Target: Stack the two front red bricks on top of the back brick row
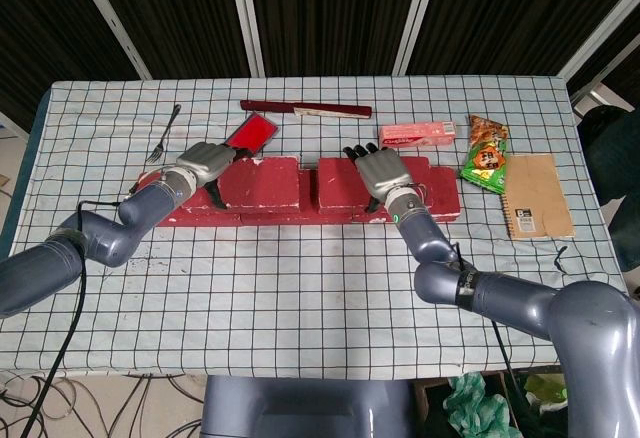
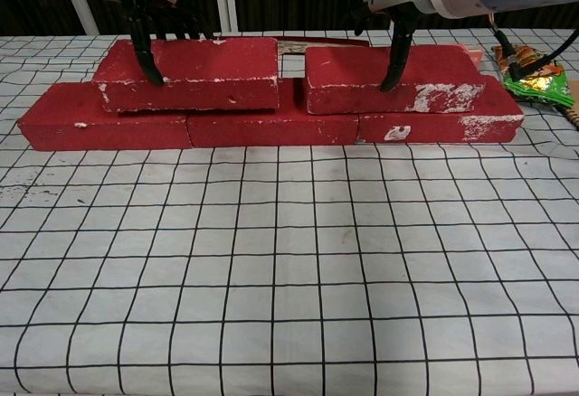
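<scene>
On the back row [image 2: 271,129], both bricks already sit a tier up — your left hand [image 1: 203,164] grips the left brick [image 2: 185,73], fingers hooked down over its front face and the rest behind, and your right hand [image 1: 380,171] grips the right brick [image 2: 398,78] the same way. I judge this the step of lifting the left brick slightly to adjust its place. The left brick looks a touch tilted in the chest view, its right end lifted slightly, so lower it flat before you let go. Ease the fingers apart slowly and lift straight up, since a dragging fingertip could slide a brick toward the front edge. A narrow gap separates the two bricks; closing it is optional, but keep each one fully borne by the row beneath. The right brick sits back from the row's front face, with a strip of the lower brick showing ahead of it — that seems stable enough. The bricks are deep red with white scuffs and chipped patches, most plainly on the right brick's front and the lower right one; the faces look rough and gritty, so expect friction. Behind the row on the checked worktop [image 1: 300,288] lie a fork [image 1: 165,132], a pink box [image 1: 416,134], a snack bag [image 1: 487,154] and a notebook [image 1: 537,195], all well apart from your hands.
</scene>
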Controlling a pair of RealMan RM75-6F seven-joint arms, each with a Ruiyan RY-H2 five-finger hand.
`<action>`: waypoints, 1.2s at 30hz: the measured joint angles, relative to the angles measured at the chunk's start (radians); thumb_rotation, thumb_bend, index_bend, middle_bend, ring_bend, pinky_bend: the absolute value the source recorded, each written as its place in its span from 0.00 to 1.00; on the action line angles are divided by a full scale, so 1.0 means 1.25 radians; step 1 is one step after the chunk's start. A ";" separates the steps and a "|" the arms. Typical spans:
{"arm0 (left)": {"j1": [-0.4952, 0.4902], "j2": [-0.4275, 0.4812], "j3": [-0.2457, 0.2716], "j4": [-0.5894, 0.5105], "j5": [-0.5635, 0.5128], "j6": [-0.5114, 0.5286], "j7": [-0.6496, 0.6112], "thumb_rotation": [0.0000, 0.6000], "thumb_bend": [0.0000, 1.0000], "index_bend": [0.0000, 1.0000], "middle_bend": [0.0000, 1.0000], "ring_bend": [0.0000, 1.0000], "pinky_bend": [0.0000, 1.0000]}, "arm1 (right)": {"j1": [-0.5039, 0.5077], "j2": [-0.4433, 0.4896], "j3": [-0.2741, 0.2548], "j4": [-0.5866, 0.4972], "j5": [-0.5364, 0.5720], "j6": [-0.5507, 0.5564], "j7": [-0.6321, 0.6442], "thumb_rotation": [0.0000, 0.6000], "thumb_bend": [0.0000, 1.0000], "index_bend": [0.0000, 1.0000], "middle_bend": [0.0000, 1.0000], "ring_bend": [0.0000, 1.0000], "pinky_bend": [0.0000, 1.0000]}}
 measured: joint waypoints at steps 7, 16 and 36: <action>-0.013 -0.006 0.004 0.002 -0.018 -0.009 -0.004 1.00 0.21 0.17 0.21 0.10 0.21 | -0.002 0.014 0.004 -0.020 0.000 0.009 0.002 1.00 0.02 0.01 0.07 0.06 0.19; -0.036 -0.026 0.020 0.022 -0.045 -0.017 -0.006 1.00 0.20 0.17 0.20 0.10 0.21 | -0.008 0.028 0.004 -0.030 -0.005 0.012 0.007 1.00 0.02 0.01 0.07 0.06 0.19; -0.073 -0.048 0.054 0.047 -0.087 -0.017 -0.006 1.00 0.20 0.17 0.20 0.10 0.21 | -0.021 0.038 0.005 -0.032 -0.024 0.014 0.018 1.00 0.02 0.01 0.07 0.05 0.19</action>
